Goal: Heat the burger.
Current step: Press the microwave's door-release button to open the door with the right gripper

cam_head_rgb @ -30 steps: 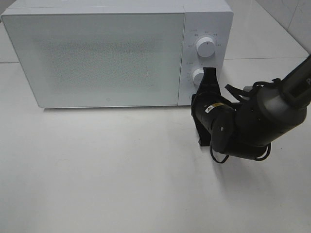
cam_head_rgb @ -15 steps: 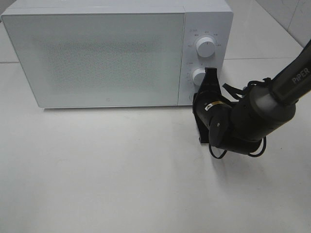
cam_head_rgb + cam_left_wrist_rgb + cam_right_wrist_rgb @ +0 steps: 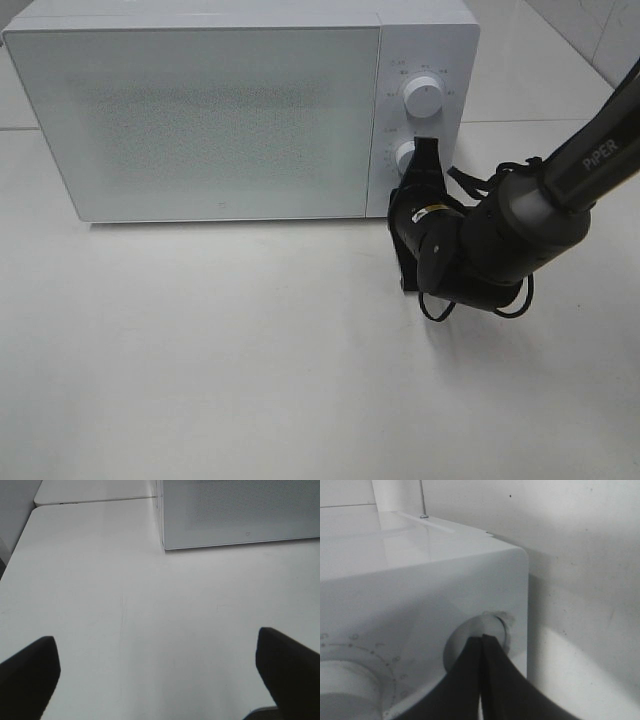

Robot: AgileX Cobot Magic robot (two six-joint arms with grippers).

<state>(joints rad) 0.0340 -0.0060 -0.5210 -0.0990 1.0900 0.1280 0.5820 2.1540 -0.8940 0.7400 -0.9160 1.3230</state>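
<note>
Underneath everything lies the plain white matte tabletop [image 3: 250, 380], and most of it is bare. At its far side stands the boxy white microwave oven [image 3: 200, 110] with its door shut. The door's wide speckled grey panel is opaque from the high camera, so nothing behind it can be made out. The burger shows in no view, and its place cannot be told.

Reaching in from the right edge of the high view is the bulky black right arm [image 3: 520, 230], cut off by the frame near its upper link. It has loose black cable looped beneath its wrist. The arm's body hides the microwave's lower right corner and part of the control strip.

The black right gripper [image 3: 428, 150] points at the control strip with its two fingers pressed together and nothing between them. In its own wrist view the closed tips [image 3: 482, 639] sit against the small round white lower button [image 3: 477, 630]. Whether they press it or only touch cannot be told. In the high view that button [image 3: 405, 155] is half covered by the fingers.

The left gripper [image 3: 160, 675] appears only in its wrist view. There just two dark finger ends [image 3: 30, 675] show, spread wide above bare table, with the microwave's near corner [image 3: 235, 510] well ahead.

Above the lower button sits the round white upper knob [image 3: 423, 92], whose ring of tiny marks is too small to read.
</note>
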